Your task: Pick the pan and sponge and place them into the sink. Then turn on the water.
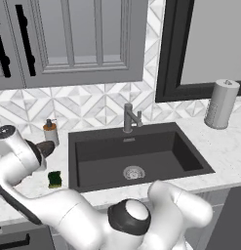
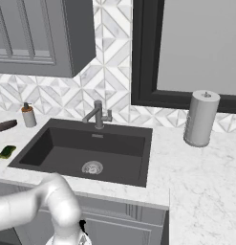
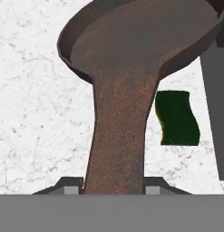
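1. Pan [image 3: 131, 50]: round, dark brown with a rusty mottled surface and a shallow rim. Its long flat handle runs down the hand view between the two pincer [image 3: 114, 186] tips. It sits over the white marbled bench [image 3: 36, 113], left of the sink [image 1: 136, 156].
2. Pincer: grey tips sit tight against either side of the handle, so it is clenched on the pan handle.
3. Sponge [image 1: 54, 179]: small wavy-edged rectangle, dark green face up with a thin yellow edge. It lies flat on the bench just left of the sink's front-left corner, beside the pan handle and apart from it.
4. Sink: rectangular matte dark grey basin with a round silver drain [image 1: 133, 172].
5. Faucet [image 1: 129, 117]: grey metal, at the sink's back edge.
6. Soap bottle [image 1: 50, 132]: white with a brown top, near the sink's back-left corner.
7. Paper towel roll [image 1: 221, 103]: dimpled grey cylinder, upright, on the bench right of the sink.
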